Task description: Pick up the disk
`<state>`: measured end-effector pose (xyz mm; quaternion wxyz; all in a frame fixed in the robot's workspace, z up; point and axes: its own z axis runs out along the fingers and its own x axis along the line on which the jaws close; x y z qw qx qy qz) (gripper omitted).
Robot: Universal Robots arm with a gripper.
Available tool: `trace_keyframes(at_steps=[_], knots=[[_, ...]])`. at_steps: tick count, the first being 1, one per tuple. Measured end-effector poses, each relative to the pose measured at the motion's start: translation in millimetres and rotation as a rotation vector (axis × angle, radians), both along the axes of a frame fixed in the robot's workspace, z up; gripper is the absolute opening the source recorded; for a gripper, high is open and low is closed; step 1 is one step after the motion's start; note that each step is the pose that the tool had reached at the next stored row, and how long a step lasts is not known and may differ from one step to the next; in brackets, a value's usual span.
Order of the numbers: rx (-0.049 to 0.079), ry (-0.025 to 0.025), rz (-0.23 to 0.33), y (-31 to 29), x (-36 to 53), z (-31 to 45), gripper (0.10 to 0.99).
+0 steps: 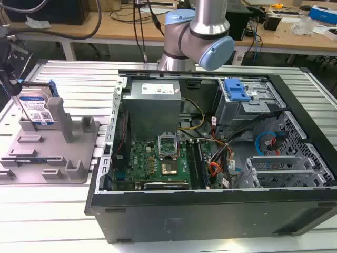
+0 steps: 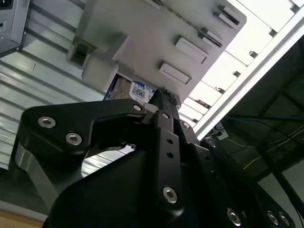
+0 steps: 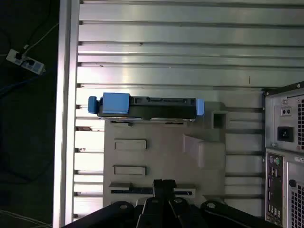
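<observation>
A disk (image 1: 38,108) stands on edge at the far-left end of a grey fixture (image 1: 52,158) in the exterior view, its white-and-blue label facing the camera. The fixture lies on a ribbed metal table (image 1: 79,74). To the fixture's right in that view sits an open computer case (image 1: 210,211) with its green circuit board (image 1: 158,158) exposed. A blue bracket (image 1: 236,89) sits inside the case, and the robot arm (image 1: 197,31) rises behind it.

The first wrist view looks straight down and adds what the exterior view does not. It shows the disk's (image 3: 147,105) thin upper edge, capped with blue rails, running along one side of the fixture (image 3: 156,152). The gripper (image 3: 164,184) hangs over the fixture's opposite side, apart from the disk and holding none of it. Whether the gripper is clenched or released cannot be told.

In the second wrist view a corner of the disk's label (image 2: 141,91) peeks out beside the fixture (image 2: 156,42), just beyond the black gripper.
</observation>
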<state>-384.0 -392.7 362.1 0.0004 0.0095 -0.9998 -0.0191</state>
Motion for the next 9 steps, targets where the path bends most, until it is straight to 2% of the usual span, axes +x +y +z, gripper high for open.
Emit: trace_keyframes(at_steps=[6, 9], knots=[[0.000, 0.0000, 0.003, 0.0, 0.0, 0.0, 0.106], [0.000, -0.0001, 0.078, 0.0, 0.0, 0.0, 0.106]])
